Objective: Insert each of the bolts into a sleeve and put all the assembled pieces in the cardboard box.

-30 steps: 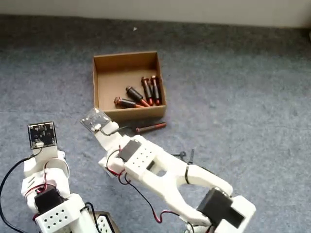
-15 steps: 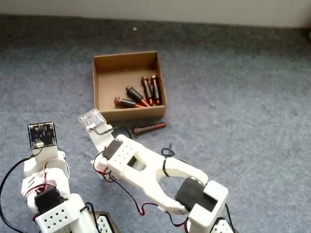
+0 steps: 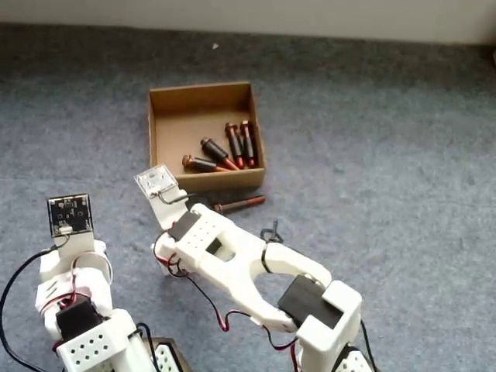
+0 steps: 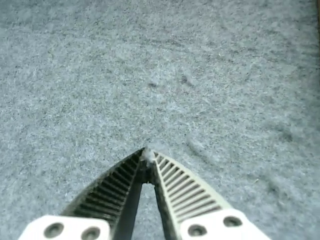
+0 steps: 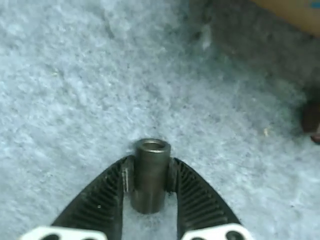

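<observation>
Right gripper (image 5: 150, 162) is clamped on a metal sleeve (image 5: 150, 175), open bore facing away from the wrist, presumably so a bolt can be fed in. Last loose bolt (image 3: 240, 204) lies flat on the carpet (image 3: 372, 155) just outside the cardboard box (image 3: 200, 87), at its 5 o'clock corner. Right arm (image 3: 232, 256) is near the bolt's 9 o'clock. Four assembled pieces (image 3: 221, 155) are in the box. Left gripper (image 4: 145, 152) is closed and empty over carpet at 7 o'clock, likely parked clear.
</observation>
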